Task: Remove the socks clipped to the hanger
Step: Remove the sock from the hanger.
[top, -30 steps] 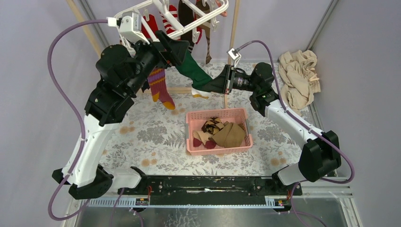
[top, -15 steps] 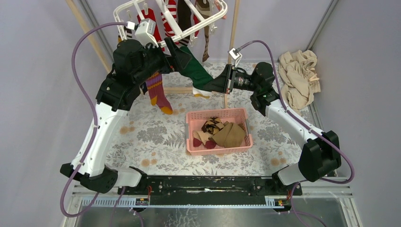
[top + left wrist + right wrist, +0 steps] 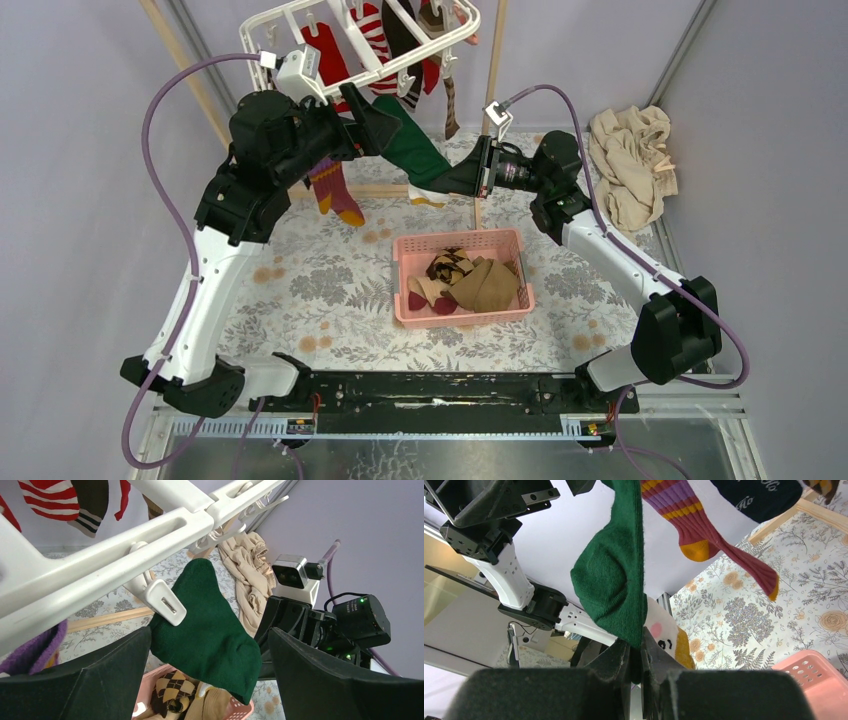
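A: Arm poses?
B: Left arm is reared up with its elbow high at upper left. The left hand [image 3: 210, 635] points toward upper centre, right under the hanger [image 3: 100, 565]. Jaws are spread wide, one on each side of the green sock [image 3: 412, 150], just below the clip [image 3: 162, 600] pinning it. It grips nothing.
A: Right?
B: It's stretched from the right edge toward centre, wrist about level. The right hand [image 3: 636, 650] is pinched onto the green sock's lower end. The sock runs at a slant from clip to hand.
A: Hanger location?
B: Top centre of frame, tilted, above the far side of the desk [image 3: 310, 290].
A: Counts?
B: Two arms, one hanger. One pink basket [image 3: 465, 237] mid-desk with socks heaped in it, number unclear. One beige cloth heap [image 3: 630, 165] at right.
On the hanger: one green, one purple-striped sock [image 3: 335, 185], one plain red sock [image 3: 325, 50], one red-white striped sock [image 3: 375, 25]. The darker ones beside them overlap, so I can't count those. One white sock with a face [image 3: 661, 630] is just behind the green one.
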You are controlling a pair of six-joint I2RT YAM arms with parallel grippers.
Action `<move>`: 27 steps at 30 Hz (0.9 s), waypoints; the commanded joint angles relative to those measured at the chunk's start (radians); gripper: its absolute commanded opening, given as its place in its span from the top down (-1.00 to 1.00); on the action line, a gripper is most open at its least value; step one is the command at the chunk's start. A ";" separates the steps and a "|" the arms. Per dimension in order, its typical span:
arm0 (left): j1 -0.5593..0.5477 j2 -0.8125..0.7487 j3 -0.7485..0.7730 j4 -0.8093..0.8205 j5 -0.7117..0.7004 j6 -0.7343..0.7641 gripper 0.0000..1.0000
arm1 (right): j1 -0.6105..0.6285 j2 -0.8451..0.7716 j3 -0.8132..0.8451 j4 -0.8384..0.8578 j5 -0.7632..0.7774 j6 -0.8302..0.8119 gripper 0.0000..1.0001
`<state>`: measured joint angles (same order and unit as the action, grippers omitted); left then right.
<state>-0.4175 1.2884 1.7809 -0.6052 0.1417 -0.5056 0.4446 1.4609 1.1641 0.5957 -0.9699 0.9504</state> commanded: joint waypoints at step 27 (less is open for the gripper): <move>0.009 -0.025 -0.141 0.216 -0.133 0.014 -0.86 | -0.010 -0.003 0.050 0.088 -0.041 0.055 0.77</move>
<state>-0.4175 1.2739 1.6924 -0.5331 0.0570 -0.4992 0.4423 1.4708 1.1694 0.6079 -0.9886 0.9810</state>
